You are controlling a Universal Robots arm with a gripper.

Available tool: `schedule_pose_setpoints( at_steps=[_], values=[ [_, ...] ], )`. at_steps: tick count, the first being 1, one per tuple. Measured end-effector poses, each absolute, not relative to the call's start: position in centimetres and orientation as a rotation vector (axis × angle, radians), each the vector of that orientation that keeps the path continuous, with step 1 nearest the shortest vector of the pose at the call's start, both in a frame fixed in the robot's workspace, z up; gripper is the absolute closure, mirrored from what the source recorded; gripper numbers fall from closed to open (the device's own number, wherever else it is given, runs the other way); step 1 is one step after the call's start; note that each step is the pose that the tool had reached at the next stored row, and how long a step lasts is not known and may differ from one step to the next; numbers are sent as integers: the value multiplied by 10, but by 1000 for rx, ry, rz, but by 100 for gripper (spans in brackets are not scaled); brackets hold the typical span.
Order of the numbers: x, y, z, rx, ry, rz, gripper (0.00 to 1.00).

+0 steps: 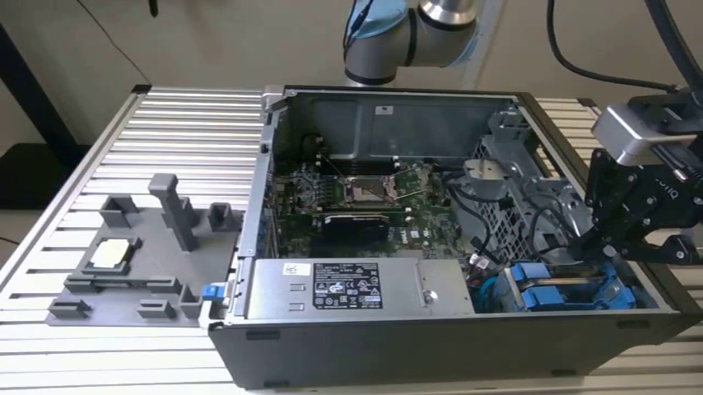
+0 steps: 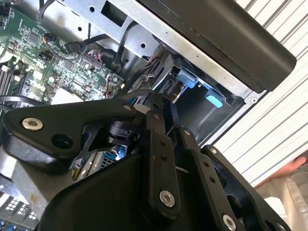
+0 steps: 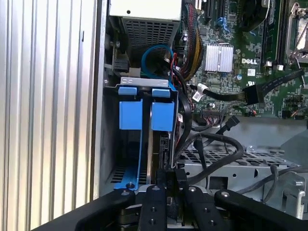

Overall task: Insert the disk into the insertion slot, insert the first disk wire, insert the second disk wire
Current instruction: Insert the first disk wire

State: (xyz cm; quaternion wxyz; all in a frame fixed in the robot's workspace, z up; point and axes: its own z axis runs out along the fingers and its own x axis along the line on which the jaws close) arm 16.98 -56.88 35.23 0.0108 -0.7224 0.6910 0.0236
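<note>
Hovering gripper [image 3: 168, 177] at drive cage [image 3: 144, 83] edge | fingers [image 3: 154, 198] together | disk [image 3: 162, 115] inside; case wall [image 3: 99, 96] close

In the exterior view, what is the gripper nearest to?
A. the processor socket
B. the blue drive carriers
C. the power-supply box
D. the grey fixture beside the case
B: the gripper hangs just above the blue drive carriers, at the exterior view's right end of the case.

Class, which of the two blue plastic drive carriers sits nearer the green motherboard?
The blue plastic carrier beside the black cable bundle; the other carrier hugs the case's outer wall.
</note>
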Motion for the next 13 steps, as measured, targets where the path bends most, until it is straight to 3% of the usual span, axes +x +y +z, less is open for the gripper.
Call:
schedule_pose_setpoints(
  at_steps=[13],
  values=[
    [172, -569, 345, -2250, 2160, 74, 81]
  ],
)
